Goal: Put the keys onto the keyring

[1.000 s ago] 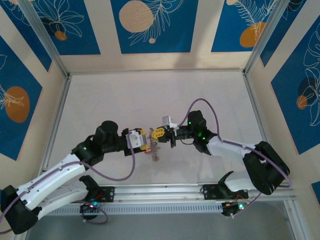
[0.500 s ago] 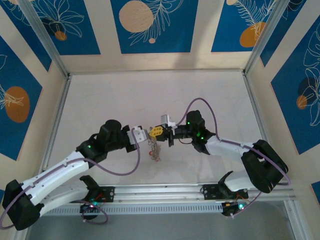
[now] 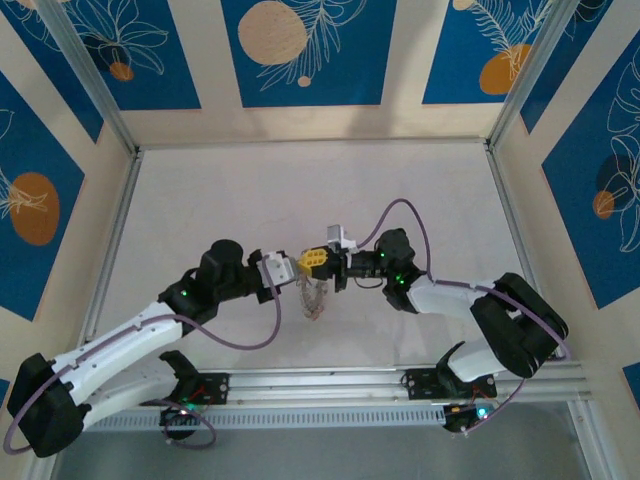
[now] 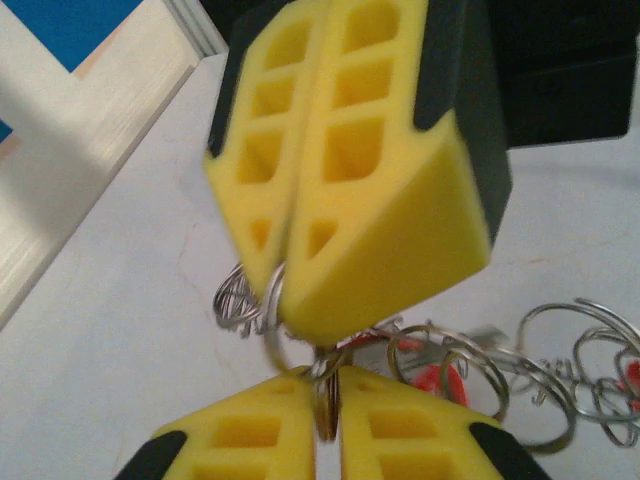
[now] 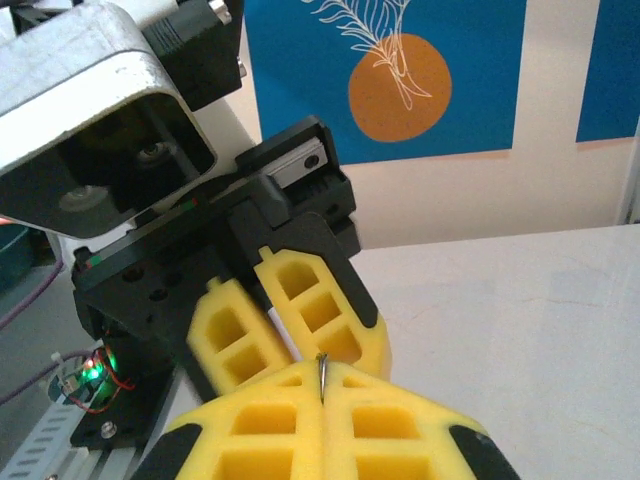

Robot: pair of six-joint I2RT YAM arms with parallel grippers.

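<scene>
Both grippers meet above the middle of the table. My right gripper (image 3: 320, 262) is shut, with the thin metal edge of the keyring (image 5: 321, 372) pinched between its yellow pads. My left gripper (image 4: 327, 420) faces it tip to tip, its pads closed onto the same ring, which stands in the narrow slit between them. The keyring (image 4: 271, 345) curves from one gripper to the other. Behind it hang loose wire loops and the keys (image 4: 440, 378), small with red heads. From above, the bundle (image 3: 314, 298) dangles just under the fingertips.
The white tabletop (image 3: 300, 190) spreads behind the arms, fenced by aluminium rails (image 3: 110, 250) and blue patterned walls. The arm bases sit on the rail at the near edge (image 3: 320, 385). Purple cables loop off both arms.
My left gripper has come in from the left, turned and closed its wider-set fingers onto the ring beside the right gripper. The right gripper stayed shut and shifted slightly left.
</scene>
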